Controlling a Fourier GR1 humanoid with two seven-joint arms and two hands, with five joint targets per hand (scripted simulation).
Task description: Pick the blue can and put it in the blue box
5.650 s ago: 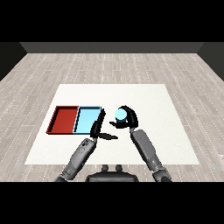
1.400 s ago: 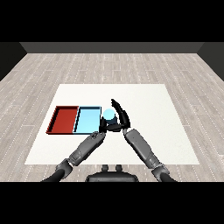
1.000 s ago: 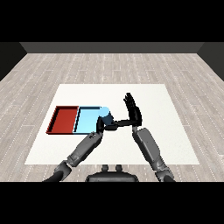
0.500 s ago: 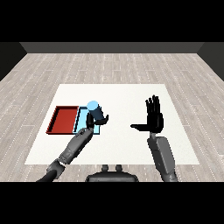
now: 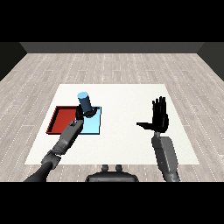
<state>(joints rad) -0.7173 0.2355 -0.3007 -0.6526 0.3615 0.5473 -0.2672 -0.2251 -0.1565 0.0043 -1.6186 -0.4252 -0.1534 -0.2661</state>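
The blue can (image 5: 85, 102) is tilted and held above the light blue tray (image 5: 92, 126). My left hand (image 5: 84, 112) is curled round the can's lower part, over that tray's far left area. My right hand (image 5: 159, 117) is raised over the right side of the table, fingers straight and spread, thumb out to the left, holding nothing.
A red tray (image 5: 61, 120) lies directly left of the light blue tray, touching it. Both trays sit on the left half of the white table (image 5: 127, 105), which stands on a wooden floor.
The can passed from the right hand to the left hand. The left hand carried it left over the light blue tray, and the right hand opened and moved away to the right.
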